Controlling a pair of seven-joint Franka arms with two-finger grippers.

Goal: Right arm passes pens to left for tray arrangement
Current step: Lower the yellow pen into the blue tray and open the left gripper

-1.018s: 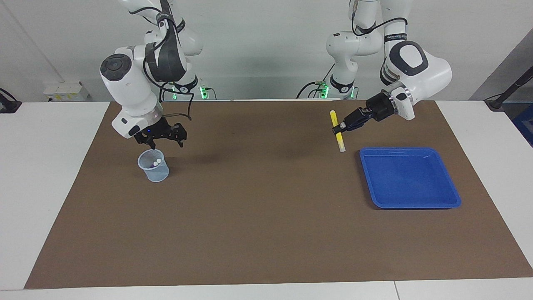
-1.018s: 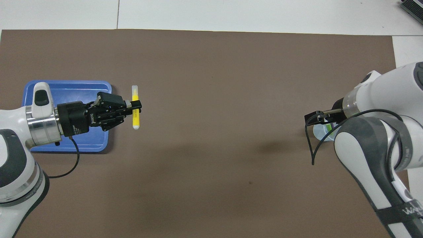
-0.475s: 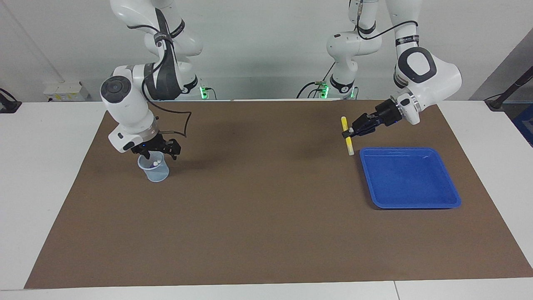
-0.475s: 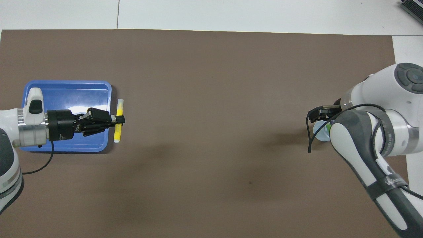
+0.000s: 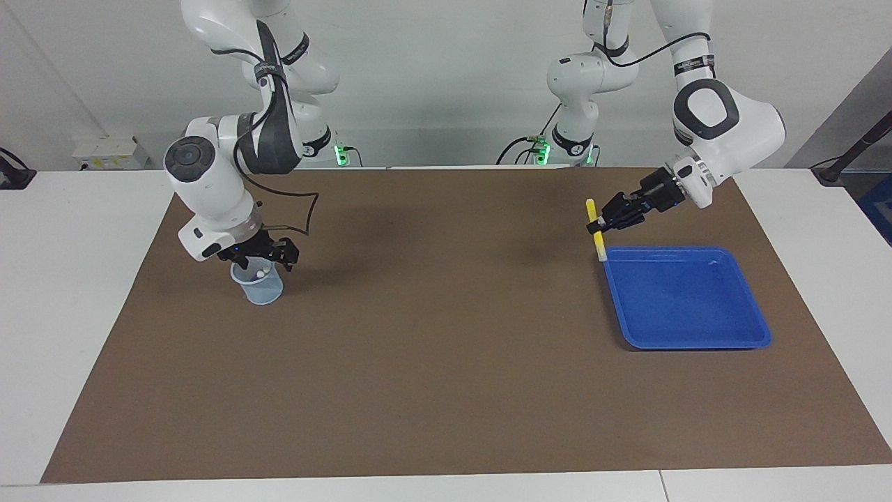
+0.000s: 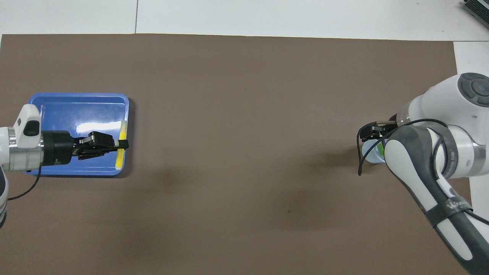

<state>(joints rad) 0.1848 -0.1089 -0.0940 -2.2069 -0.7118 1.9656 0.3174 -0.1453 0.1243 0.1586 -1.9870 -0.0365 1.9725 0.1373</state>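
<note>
I saw my left gripper [image 5: 594, 227] clamping the yellow pen [image 5: 596, 233] above the empty tray's [image 5: 686, 296] rim, the right gripper [image 5: 259, 259] (fingers unreadable) at the cup [image 5: 258, 284], so nothing was placed yet.

Yellow pen [image 5: 596, 231] in my left gripper [image 5: 594, 227], gripped near mid-barrel, pale tip away from the robots, lying almost level. It hangs over the blue tray's [image 5: 697, 344] edge toward the right arm's end, at the corner nearer the robots. Tray shallow, rounded corners, raised rim, flat on the brown mat, no pens lying in it. Two whitish pen tips show in the pale cup under my right gripper [image 5: 259, 259]; green [image 6: 379, 147] glimpsed there from overhead.
</note>
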